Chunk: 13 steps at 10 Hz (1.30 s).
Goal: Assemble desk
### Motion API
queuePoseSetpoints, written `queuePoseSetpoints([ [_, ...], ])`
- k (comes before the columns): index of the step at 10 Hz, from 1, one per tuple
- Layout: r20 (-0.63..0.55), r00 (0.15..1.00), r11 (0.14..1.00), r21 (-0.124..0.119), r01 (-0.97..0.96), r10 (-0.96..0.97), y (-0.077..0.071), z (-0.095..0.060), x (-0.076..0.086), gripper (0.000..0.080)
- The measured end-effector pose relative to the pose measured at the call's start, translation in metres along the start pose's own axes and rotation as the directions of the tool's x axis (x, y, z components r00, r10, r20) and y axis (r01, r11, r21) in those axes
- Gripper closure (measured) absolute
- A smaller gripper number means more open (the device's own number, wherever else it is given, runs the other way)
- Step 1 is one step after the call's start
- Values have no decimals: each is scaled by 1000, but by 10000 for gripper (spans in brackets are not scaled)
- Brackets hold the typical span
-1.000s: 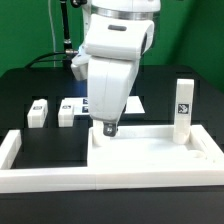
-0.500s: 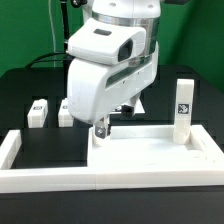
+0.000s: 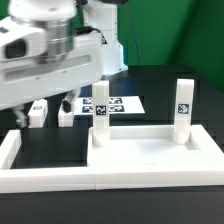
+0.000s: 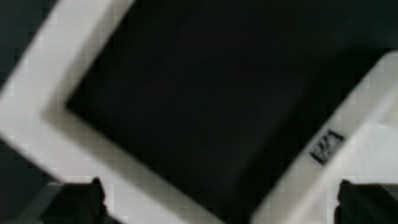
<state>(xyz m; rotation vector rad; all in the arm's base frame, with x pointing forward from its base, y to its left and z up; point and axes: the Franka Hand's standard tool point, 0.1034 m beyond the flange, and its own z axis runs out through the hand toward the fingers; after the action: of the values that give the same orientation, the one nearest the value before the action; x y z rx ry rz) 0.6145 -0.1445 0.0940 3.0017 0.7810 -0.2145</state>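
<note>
The white desk tabletop point(image 3: 150, 150) lies rim-up on the black table. Two white tagged legs stand upright in its far corners, one on the exterior view's left point(image 3: 100, 106) and one on the right point(image 3: 184, 108). Two loose legs point(image 3: 38, 113) point(image 3: 66, 110) lie further left. My arm point(image 3: 50, 58) is raised over the exterior view's left, away from the tabletop. In the wrist view my gripper point(image 4: 222, 205) is open and empty, with its dark fingers point(image 4: 75, 200) at the frame's edges. A white tagged part point(image 4: 334, 145) shows there; I cannot tell which.
White border bars run along the front point(image 3: 60, 180) and the exterior view's left point(image 3: 10, 148); one also shows in the wrist view point(image 4: 54, 95). The marker board point(image 3: 127, 103) lies behind the tabletop.
My gripper has let go of the leg in the tabletop's far corner on the exterior view's left, and the arm has swung to that left. The leg stays upright.
</note>
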Motion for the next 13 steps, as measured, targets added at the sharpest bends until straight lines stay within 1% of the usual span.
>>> queuePoseSetpoints([
  [1, -2, 999, 999, 0, -33, 33, -3, -1, 4, 151],
  [2, -6, 992, 992, 8, -124, 124, -4, 0, 4, 151],
  [3, -5, 982, 982, 9, -188, 188, -4, 1, 3, 151],
  [4, 1, 960, 959, 33, -281, 281, -2, 7, -5, 151],
  [5, 13, 926, 924, 57, -378, 378, 5, 14, -22, 151],
  [6, 36, 901, 899, 59, -435, 433, 13, 18, -39, 151],
  [7, 77, 838, 834, 84, -545, 540, 13, 24, -54, 151],
  [8, 151, 770, 763, 115, -636, 620, 7, 29, -68, 151],
  [9, 140, 729, 723, 100, -683, 670, 9, 28, -64, 151],
  [10, 143, 699, 694, 92, -714, 701, 8, 28, -61, 151],
  [11, 150, 699, 694, 93, -714, 700, 7, 29, -62, 151],
  [12, 184, 697, 692, 98, -715, 693, 4, 31, -66, 151],
  [13, 267, 676, 662, 155, -733, 687, -1, 36, -77, 151],
])
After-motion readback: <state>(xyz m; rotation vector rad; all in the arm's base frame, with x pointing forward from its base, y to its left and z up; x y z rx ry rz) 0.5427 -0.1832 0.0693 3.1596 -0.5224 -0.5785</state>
